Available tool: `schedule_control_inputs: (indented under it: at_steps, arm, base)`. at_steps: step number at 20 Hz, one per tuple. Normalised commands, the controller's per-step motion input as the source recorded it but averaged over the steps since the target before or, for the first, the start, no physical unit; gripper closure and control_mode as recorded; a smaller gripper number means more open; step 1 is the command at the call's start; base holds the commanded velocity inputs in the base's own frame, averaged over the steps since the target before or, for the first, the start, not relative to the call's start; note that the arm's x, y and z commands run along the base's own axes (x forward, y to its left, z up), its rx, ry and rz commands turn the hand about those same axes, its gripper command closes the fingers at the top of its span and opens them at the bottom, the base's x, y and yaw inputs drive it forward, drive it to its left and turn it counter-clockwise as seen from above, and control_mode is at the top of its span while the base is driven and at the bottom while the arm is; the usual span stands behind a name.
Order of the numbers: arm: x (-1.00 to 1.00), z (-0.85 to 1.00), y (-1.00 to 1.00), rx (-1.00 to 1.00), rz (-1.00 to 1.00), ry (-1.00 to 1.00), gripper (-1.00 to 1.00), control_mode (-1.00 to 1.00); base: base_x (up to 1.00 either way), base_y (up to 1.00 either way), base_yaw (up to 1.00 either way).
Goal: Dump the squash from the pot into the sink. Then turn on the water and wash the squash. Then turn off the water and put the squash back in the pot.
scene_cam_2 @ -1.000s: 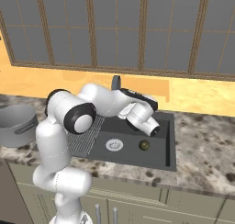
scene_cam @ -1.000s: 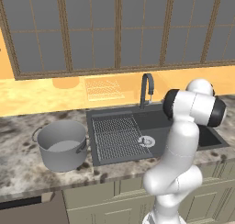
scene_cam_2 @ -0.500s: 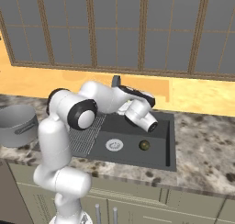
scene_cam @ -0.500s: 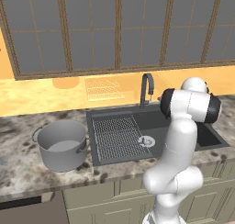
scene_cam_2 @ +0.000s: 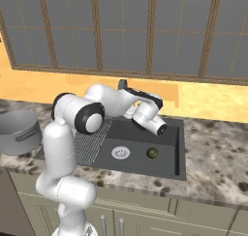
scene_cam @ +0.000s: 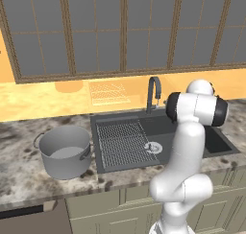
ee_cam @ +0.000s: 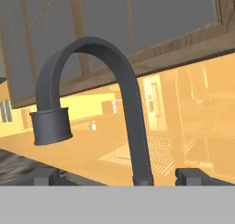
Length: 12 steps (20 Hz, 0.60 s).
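A: Pot is seen at about nine o'clock on the counter, right beside the sink, and no squash can be made out inside it. What is found further right?

B: The ribbed draining section comes next, then the round drain, and just beside it, at three o'clock of the drain, the squash is lying on the basin floor.

A: And the gripper?

B: It is held above the basin, near the faucet. The fingers are spread wide and nothing is pinched. In the hand view the faucet's upright stem is placed between the two tips, at twelve o'clock, with its long axis standing vertical and the spout curving over to nine o'clock.

A: So the water step is judged to be next?

B: Probably. The squash seems already dumped. The faucet is straight ahead of the fingers, so a short forward reach is judged to be needed.
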Motion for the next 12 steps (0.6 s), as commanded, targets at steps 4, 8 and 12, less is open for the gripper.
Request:
schedule_control_inputs:
  at_steps: [4, 8, 12]
  arm:
    - [0.11, -0.08, 0.02, 0.0, 0.0, 0.08, -1.0, -1.0]
    - [0.13, -0.04, 0.04, 0.0, 0.0, 0.04, -1.0, -1.0]
    - [0.05, -0.04, 0.04, 0.0, 0.0, 0.02, -1.0, -1.0]
  base:
    - [0.0, 0.0, 0.0]
    - [0.0, 0.0, 0.0]
    - [0.0, 0.0, 0.0]
